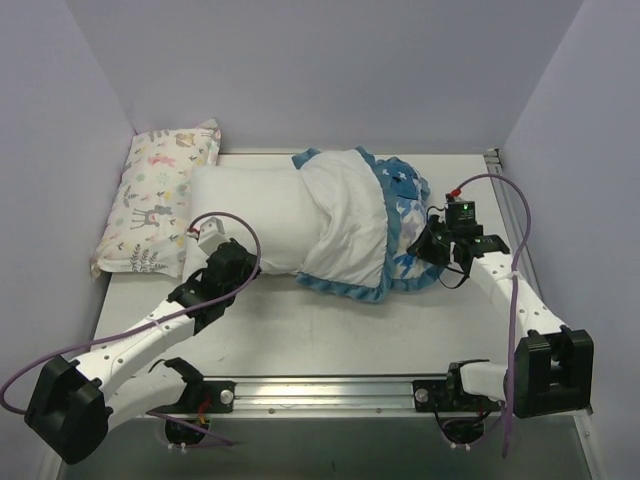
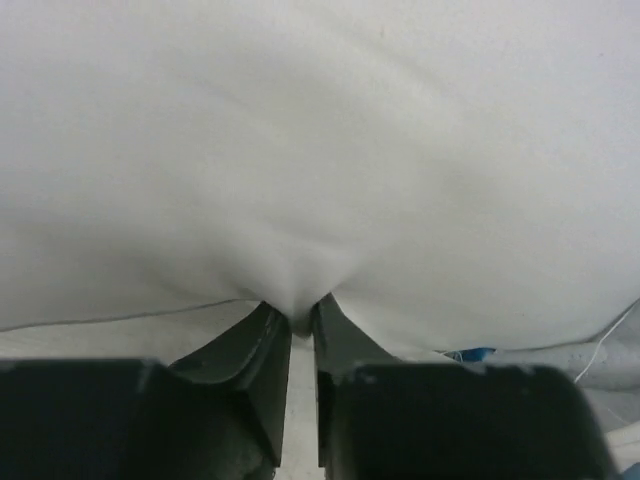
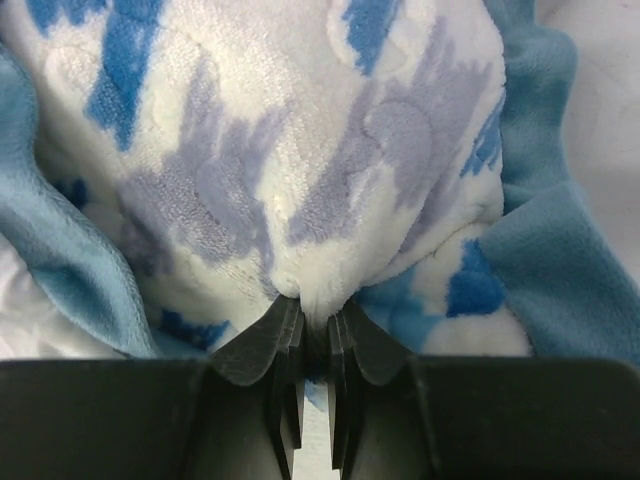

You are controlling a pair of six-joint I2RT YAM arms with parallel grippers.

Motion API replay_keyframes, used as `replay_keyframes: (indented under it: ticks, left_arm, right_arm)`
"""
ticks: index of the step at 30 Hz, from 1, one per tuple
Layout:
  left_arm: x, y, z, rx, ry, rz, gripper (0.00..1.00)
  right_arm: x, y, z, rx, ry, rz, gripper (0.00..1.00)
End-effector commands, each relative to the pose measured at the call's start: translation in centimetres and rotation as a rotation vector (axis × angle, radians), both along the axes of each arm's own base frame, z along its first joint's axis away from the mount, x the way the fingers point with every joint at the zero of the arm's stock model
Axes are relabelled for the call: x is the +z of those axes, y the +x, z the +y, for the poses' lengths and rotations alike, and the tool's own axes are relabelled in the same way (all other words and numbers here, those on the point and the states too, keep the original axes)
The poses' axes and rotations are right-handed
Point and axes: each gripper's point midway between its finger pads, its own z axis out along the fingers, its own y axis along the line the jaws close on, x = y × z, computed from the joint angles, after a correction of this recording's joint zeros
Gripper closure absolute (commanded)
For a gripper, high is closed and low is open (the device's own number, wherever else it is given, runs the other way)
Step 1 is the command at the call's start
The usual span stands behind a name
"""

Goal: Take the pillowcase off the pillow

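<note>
Grips look set — left gripper (image 2: 300, 314) clamped on the pillow (image 1: 245, 215) at its 7 o'clock edge, right gripper (image 3: 310, 318) clamped on the pillowcase (image 1: 350, 225) bunched at 3 o'clock — so we should pull apart slowly.

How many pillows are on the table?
2. The plain white pillow lies in the middle, its right part covered by the pillowcase; the smaller animal-print pillow lies at the far left. None seems hidden.
</note>
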Motion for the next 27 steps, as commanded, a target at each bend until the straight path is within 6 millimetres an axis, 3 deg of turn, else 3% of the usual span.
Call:
replay_keyframes:
  ticks: [1, 3, 8, 11, 12, 14, 15, 18, 22, 23, 25, 26, 27]
  left_arm:
    - [4.6, 2.8, 0.7, 0.035, -0.030, -0.124, 0.85]
    - [5.4, 3.5, 1.6, 0.046, -0.007, -0.120, 1.00]
    - [7.3, 4.2, 3.5, 0.099, 0.045, -0.128, 1.00]
    - [8.7, 4.6, 6.0, 0.161, 0.060, -0.135, 1.00]
    - [8.8, 4.7, 7.5, 0.192, 0.069, -0.126, 1.00]
    - [10.4, 4.9, 9.1, 0.227, 0.063, -0.150, 1.00]
    - [10.8, 4.8, 10.2, 0.245, 0.078, -0.147, 1.00]
    - [13.2, 4.7, 11.0, 0.246, 0.110, -0.173, 1.00]
    - [15.2, 4.3, 9.7, 0.171, 0.117, -0.211, 1.00]
    - [15.4, 4.2, 9.0, 0.137, 0.116, -0.212, 1.00]
    - [16.6, 4.0, 8.0, 0.104, 0.138, -0.228, 1.00]
    - [16.9, 3.6, 6.7, 0.078, 0.156, -0.231, 1.00]
    - [17.7, 3.5, 6.1, 0.063, 0.167, -0.248, 1.00]
  right_arm:
    - [2.3, 0.4, -1.9, -0.051, -0.025, -0.043, 1.00]
    - [3.1, 0.6, -3.1, -0.086, -0.024, -0.055, 1.00]
    - [4.7, 0.7, -6.1, -0.183, -0.002, -0.070, 1.00]
    - [6.0, 0.7, -9.1, -0.292, 0.060, -0.089, 1.00]
    - [6.5, 0.6, -11.3, -0.365, 0.079, -0.101, 1.00]
    - [7.6, 0.7, -11.9, -0.407, 0.117, -0.116, 1.00]
    - [7.9, 0.7, -11.9, -0.412, 0.123, -0.122, 1.00]
    - [8.2, 1.1, -11.4, -0.388, 0.113, -0.142, 1.00]
    - [8.8, 0.8, -10.1, -0.320, 0.054, -0.156, 1.00]
    - [10.1, 0.9, -8.5, -0.251, 0.029, -0.188, 0.96]
    - [11.0, 0.5, -6.3, -0.138, -0.018, -0.214, 0.82]
    - [11.9, -0.1, -4.1, -0.052, -0.029, -0.241, 0.59]
    - [12.9, -0.3, -3.6, -0.030, -0.092, -0.275, 0.47]
